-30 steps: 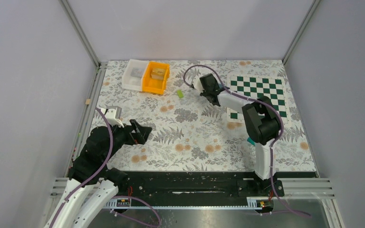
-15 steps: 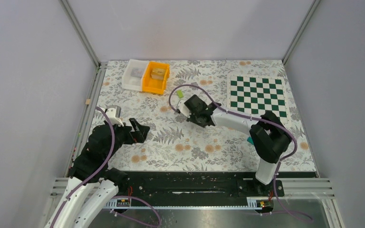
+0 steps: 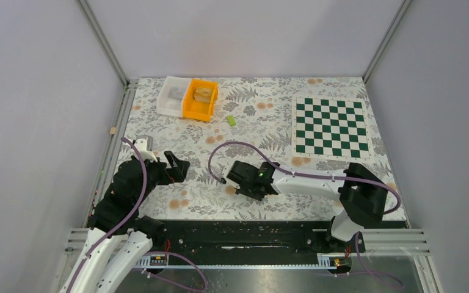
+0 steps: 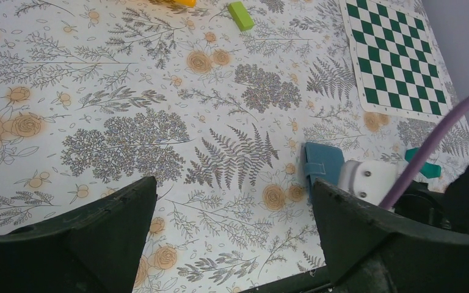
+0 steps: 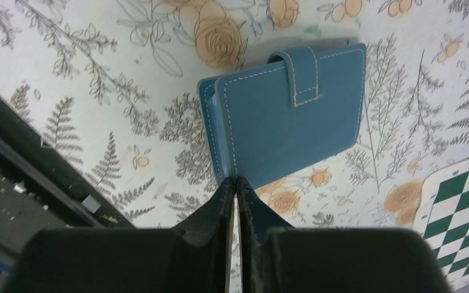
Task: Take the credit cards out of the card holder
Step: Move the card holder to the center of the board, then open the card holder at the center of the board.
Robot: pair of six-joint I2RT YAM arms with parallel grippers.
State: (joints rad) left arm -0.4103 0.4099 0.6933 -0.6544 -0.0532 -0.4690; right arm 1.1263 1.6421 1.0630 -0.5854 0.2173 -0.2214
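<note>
Two bins, a white bin (image 3: 173, 96) and an orange bin (image 3: 200, 99), stand side by side at the far left of the floral table cover (image 3: 244, 116). Grey walls (image 3: 244, 36) enclose it. A lime-green block (image 3: 231, 121) lies near the bins, and a chessboard mat (image 3: 330, 126) lies far right. The left gripper (image 3: 182, 166) is at near left and the right gripper (image 3: 232, 181) at near centre.

Left wrist view: the fingers stand wide apart. The blue card holder (image 4: 321, 166) is at right, and a teal credit card (image 4: 432, 170) lies further right, apart from it.

Right wrist view: the fingers are pressed together on nothing, with the card holder just beyond their tips.
</note>
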